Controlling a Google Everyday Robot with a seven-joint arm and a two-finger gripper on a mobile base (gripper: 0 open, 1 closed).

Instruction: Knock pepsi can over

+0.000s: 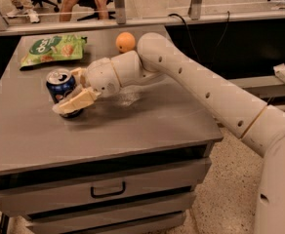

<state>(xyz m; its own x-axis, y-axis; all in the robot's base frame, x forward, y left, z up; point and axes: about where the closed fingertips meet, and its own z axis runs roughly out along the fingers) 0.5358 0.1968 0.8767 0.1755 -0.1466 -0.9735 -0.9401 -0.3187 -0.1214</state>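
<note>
My gripper (69, 90) sits at the pepsi can (59, 83), fingers apart, the front one touching its side.

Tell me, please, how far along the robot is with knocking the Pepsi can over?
Done: the approach. The gripper is at the can, on the left part of the table. In hand: the grip, with one finger lying across the can's lower front. Left: the tipping itself, since the can stands on its base and is not yet on its side.
</note>
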